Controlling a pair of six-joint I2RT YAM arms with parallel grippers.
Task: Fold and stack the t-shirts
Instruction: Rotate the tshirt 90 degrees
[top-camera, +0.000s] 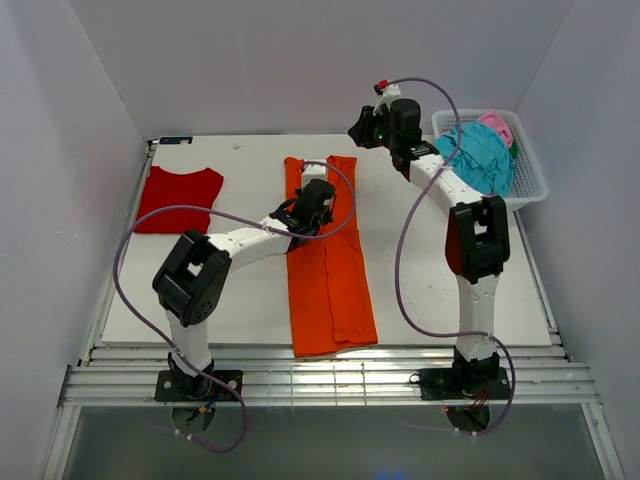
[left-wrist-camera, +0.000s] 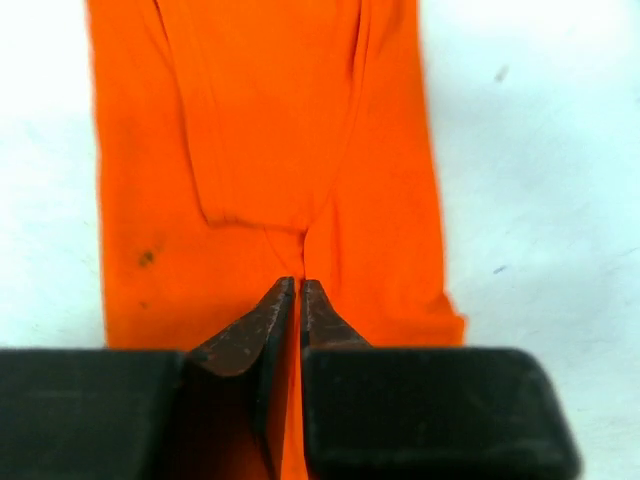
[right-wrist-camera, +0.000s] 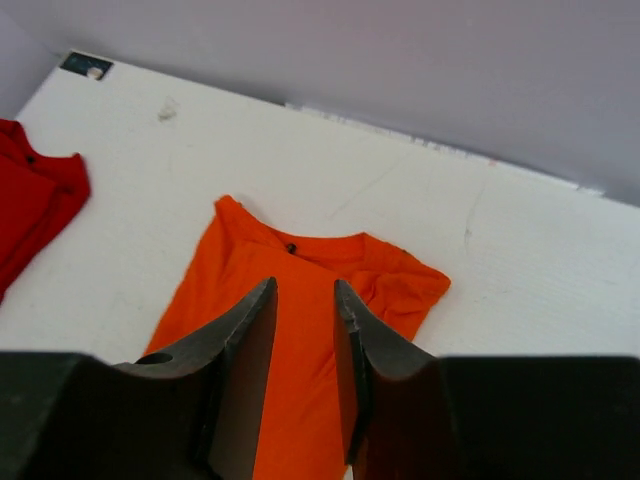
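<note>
The orange t-shirt (top-camera: 330, 290) lies as a long narrow strip down the middle of the table, collar at the far end. My left gripper (top-camera: 320, 200) is low over its upper half. In the left wrist view the left gripper (left-wrist-camera: 300, 285) is shut, and creases in the orange cloth (left-wrist-camera: 250, 120) run into its tips. My right gripper (top-camera: 362, 130) hangs raised near the back of the table. In the right wrist view it (right-wrist-camera: 304, 285) is open and empty, above the shirt's collar end (right-wrist-camera: 330, 255). A folded red t-shirt (top-camera: 180, 195) lies at the back left and also shows in the right wrist view (right-wrist-camera: 25, 200).
A white lattice basket (top-camera: 535, 185) stands at the back right, holding a teal t-shirt (top-camera: 480, 155) and a pink one (top-camera: 497, 125). White walls close in the table on three sides. A purple cable loops from each arm.
</note>
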